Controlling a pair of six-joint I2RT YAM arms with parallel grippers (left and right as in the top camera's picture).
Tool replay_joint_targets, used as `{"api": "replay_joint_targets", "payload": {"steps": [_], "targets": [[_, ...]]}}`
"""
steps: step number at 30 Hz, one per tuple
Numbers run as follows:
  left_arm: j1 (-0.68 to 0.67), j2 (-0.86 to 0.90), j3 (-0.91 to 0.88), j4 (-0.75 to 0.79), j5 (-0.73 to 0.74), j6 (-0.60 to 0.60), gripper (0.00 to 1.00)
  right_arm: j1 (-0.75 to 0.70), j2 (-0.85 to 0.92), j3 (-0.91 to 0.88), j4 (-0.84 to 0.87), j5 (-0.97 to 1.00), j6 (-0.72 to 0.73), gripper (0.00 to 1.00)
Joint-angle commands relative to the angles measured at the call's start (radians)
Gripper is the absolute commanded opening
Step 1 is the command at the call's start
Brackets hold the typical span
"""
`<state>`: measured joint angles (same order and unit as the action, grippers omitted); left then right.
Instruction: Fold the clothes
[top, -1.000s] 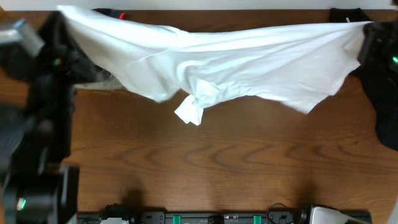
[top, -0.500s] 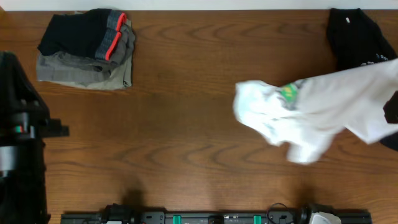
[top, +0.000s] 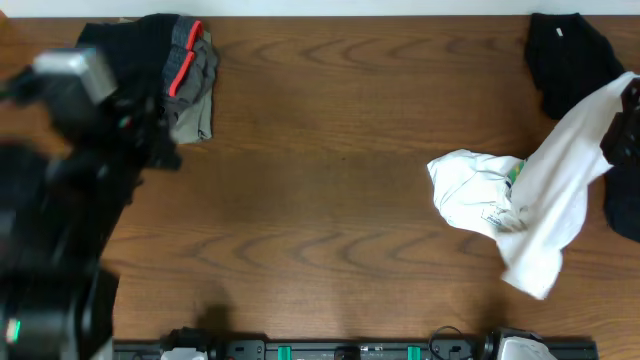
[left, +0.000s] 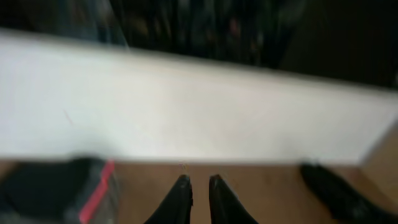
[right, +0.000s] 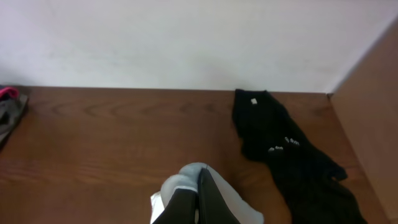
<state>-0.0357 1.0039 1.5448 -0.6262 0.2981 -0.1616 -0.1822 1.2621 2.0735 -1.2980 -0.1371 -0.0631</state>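
Note:
The clothes, a white T-shirt (top: 550, 195), hang at the right of the table from my right gripper (top: 628, 92). The shirt's lower part lies bunched on the wood, with a bit of green logo (top: 517, 172) showing. In the right wrist view my right gripper (right: 200, 172) is shut, with white T-shirt cloth (right: 180, 180) bulging around its tips. My left arm (top: 60, 200) is a dark blur at the far left, well away from the shirt. In the left wrist view my left gripper (left: 199, 180) has a narrow gap between its tips and holds nothing.
A folded pile of dark and grey garments with a red stripe (top: 188, 70) sits at the back left, partly under my left arm. A black garment (top: 565, 55) lies at the back right, beside the wooden side panel (right: 373, 124). A white wall runs along the back.
The shirt was stretched between both grippers along the back. My left gripper let go, the shirt swung right and now dangles from the right gripper. The left arm has shifted.

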Motion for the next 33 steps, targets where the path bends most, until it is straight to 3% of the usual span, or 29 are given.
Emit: {"api": "replay_joint_targets", "payload": {"steps": [1,5,13,22,33], "targets": [[-0.003,0.107,-0.003,-0.039,0.185,-0.015,0.14,-0.008,0.012,0.006,0.000,-0.013,-0.013,0.01],[-0.040,0.253,-0.003,-0.072,0.307,0.039,0.14,-0.008,0.037,0.006,0.000,-0.013,-0.013,0.01],[-0.237,0.555,-0.003,-0.028,0.323,0.141,0.15,-0.008,0.066,0.006,-0.014,-0.013,-0.013,0.01],[-0.411,0.846,-0.003,0.100,0.322,0.174,0.27,-0.008,0.097,0.006,-0.032,-0.009,-0.013,0.01],[-0.600,1.039,-0.003,0.369,0.319,0.214,0.30,-0.007,0.169,0.006,-0.045,-0.014,-0.012,0.01]]}}
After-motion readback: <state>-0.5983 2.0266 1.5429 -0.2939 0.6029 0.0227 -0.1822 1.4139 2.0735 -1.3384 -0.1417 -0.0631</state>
